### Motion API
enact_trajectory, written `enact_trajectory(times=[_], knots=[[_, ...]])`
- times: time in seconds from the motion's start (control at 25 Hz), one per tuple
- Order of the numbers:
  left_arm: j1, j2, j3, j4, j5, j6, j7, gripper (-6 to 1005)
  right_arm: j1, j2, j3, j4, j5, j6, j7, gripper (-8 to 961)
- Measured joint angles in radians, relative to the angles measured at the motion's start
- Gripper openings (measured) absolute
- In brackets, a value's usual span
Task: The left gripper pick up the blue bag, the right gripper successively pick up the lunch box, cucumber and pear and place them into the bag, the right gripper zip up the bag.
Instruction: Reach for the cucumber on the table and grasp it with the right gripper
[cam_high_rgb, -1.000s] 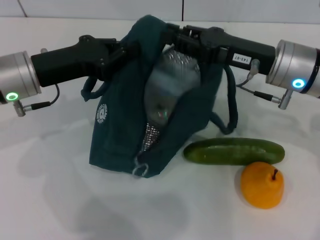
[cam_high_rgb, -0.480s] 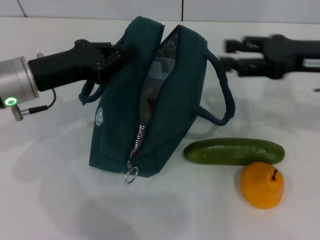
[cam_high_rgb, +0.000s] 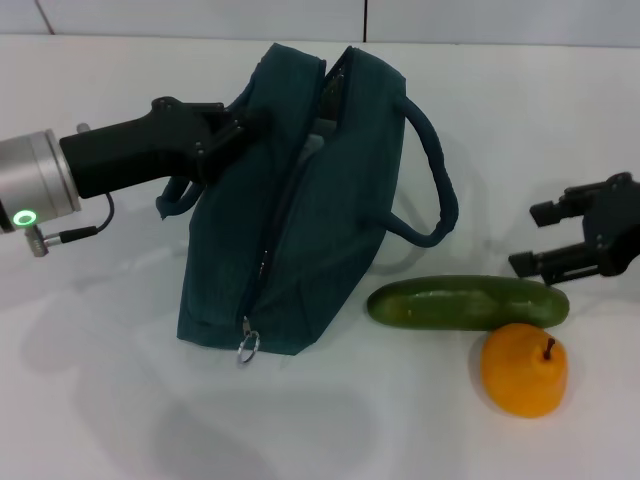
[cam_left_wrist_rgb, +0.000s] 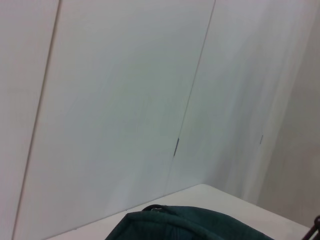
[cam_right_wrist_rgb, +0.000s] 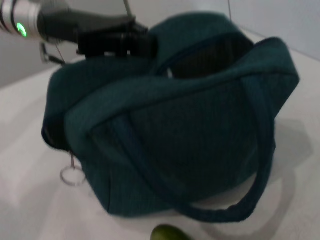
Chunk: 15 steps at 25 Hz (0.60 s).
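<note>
**Left gripper holds bag; right gripper open beside cucumber**

The bag (cam_high_rgb: 300, 215) stands on the white tabletop (cam_high_rgb: 100, 400), leaning a little, its top edge gripped by the left gripper (cam_high_rgb: 232, 125), whose fingers are clamped on the fabric at the near-left rim. The silver wrist with its green light sits at the far left of the head view. The zipper runs down the bag's front; its upper part gapes narrowly and something pale shows inside, too hidden to name. The ring pull (cam_high_rgb: 247, 349) hangs at the lower end of the zipper, clear of the tabletop. One handle (cam_high_rgb: 432, 175) loops out on the bag's right side; the other pokes out just under the left gripper.

The cucumber (cam_high_rgb: 467, 302) lies flat on the tabletop just right of the bag's base, apart from it. The pear (cam_high_rgb: 524, 368) stands just in front of the cucumber's right end, stem up, touching or almost touching it.

The right gripper (cam_high_rgb: 552, 238) hovers at the right edge, just above and behind the cucumber's right end, its fingers spread apart and holding nothing.

The right wrist view shows the bag's side (cam_right_wrist_rgb: 190, 130), the ring pull (cam_right_wrist_rgb: 73, 176) and the cucumber's tip (cam_right_wrist_rgb: 170, 233).
</note>
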Motion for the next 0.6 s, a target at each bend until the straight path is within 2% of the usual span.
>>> enact_trajectory(times=[0.12, 0.32, 0.6], knots=[[-0.002, 0.0, 0.0, -0.005, -0.002, 0.0, 0.001, 43, 0.018, 0.022, -0.023, -0.034, -0.08, -0.022, 0.025, 754], [-0.004, -0.001, 0.001, -0.014, -0.009, -0.014, 0.003, 43, 0.104, 0.024, -0.095, -0.005, -0.151, -0.017, 0.072, 757], [-0.034, 0.001, 0.003, -0.05, -0.008, -0.042, 0.003, 44, 0.205, 0.027, -0.214, 0.05, -0.211, 0.066, 0.138, 762]])
